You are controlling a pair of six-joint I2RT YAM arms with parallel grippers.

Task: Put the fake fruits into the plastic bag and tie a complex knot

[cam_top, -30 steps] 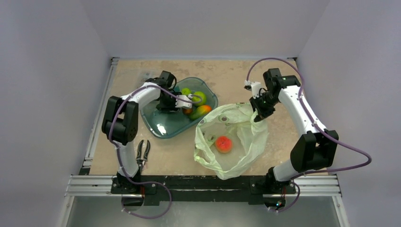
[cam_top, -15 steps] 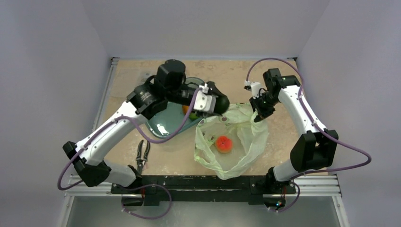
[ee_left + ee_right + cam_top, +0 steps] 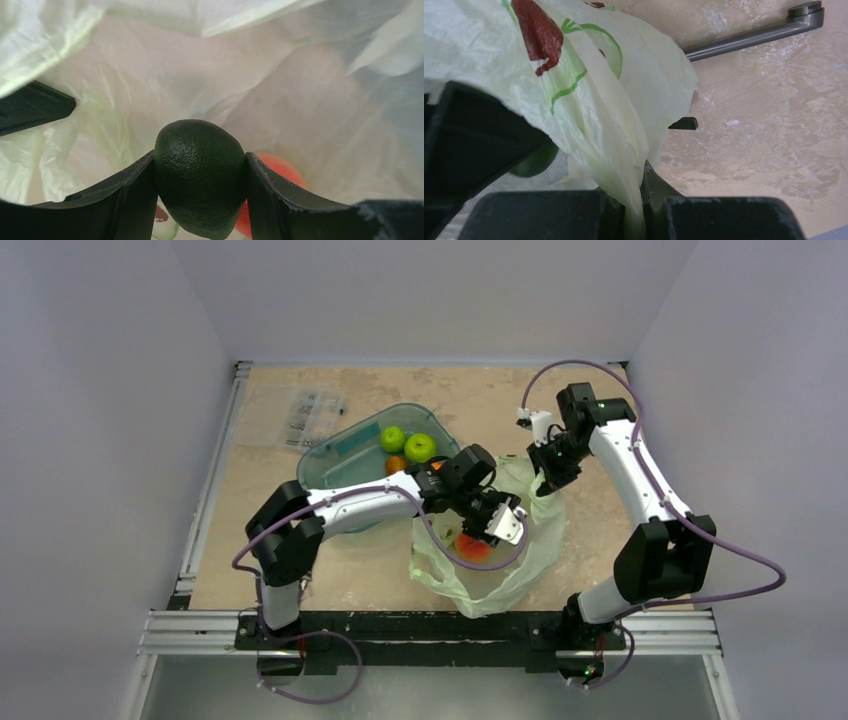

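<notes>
My left gripper (image 3: 492, 527) is shut on a dark green avocado (image 3: 200, 175) and hangs inside the open mouth of the pale green plastic bag (image 3: 530, 540). In the left wrist view the avocado sits squarely between both fingers, with the bag's film behind it. An orange-red peach (image 3: 472, 548) lies on the bag's bottom just below. My right gripper (image 3: 548, 480) is shut on the bag's far rim (image 3: 589, 100) and holds it up. Two green apples (image 3: 393, 437) (image 3: 420, 447) and an orange fruit (image 3: 396, 463) lie in the tub.
The translucent teal tub (image 3: 340, 455) stands left of the bag, partly under my left arm. A clear packet (image 3: 310, 412) lies at the back left. In the right wrist view, a grey metal bar (image 3: 749, 37) rests on the table beyond the bag.
My left arm has lifted out of the tub and swung right and down into the bag's mouth with the avocado. The right arm and the bag rim have stayed put.
</notes>
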